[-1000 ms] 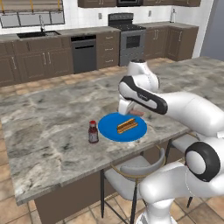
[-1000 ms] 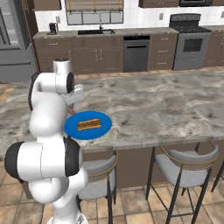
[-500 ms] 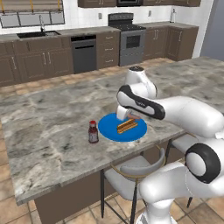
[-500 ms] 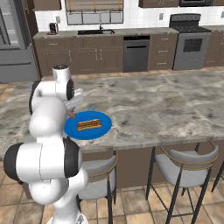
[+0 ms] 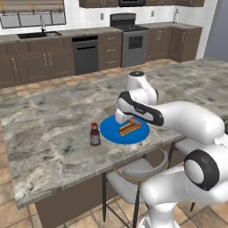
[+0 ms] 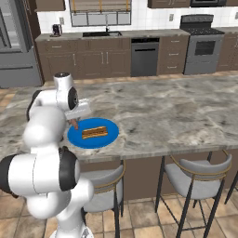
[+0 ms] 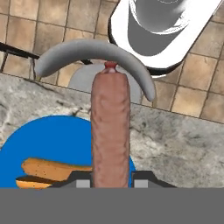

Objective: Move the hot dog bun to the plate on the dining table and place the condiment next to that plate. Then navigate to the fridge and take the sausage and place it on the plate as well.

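At the centre of the hand view, the gripper [image 7: 110,181] is closed on the sausage [image 7: 110,131], above the plate [image 7: 57,142], where the hot dog bun [image 7: 52,169] lies lower left. Better to lower slowly, line it along the bun, then release.

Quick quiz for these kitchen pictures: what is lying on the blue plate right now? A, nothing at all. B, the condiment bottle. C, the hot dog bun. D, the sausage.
C: the hot dog bun lies on the plate, while the sausage is clamped in the gripper above it and the condiment stands beside the plate.
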Tool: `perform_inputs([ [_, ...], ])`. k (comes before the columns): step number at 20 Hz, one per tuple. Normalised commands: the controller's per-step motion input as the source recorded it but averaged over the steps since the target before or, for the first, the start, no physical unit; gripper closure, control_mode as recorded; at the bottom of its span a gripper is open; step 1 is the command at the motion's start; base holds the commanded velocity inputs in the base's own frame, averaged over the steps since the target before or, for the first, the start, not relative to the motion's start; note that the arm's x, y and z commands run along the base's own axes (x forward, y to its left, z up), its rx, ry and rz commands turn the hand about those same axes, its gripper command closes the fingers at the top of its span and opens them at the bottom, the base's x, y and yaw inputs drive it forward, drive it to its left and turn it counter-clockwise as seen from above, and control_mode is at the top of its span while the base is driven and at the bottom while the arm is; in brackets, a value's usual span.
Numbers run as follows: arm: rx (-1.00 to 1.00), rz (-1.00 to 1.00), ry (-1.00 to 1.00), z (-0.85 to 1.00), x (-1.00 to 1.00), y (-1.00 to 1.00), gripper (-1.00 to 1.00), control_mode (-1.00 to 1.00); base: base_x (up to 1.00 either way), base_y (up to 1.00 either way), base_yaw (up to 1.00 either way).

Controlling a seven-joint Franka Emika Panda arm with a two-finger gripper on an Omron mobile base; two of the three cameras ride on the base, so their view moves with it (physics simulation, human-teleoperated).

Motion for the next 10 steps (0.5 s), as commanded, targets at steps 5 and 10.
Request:
perform_inputs([
  [5, 0.02, -0.43, 0.00, 0.00, -0.12, -0.10, 1.00, -1.00, 0.00, 0.00, 0.00],
  [10, 0.04, -0.56, 0.00, -0.03, -0.06, -0.08, 1.00, -1.00, 0.00, 0.00, 0.00],
])
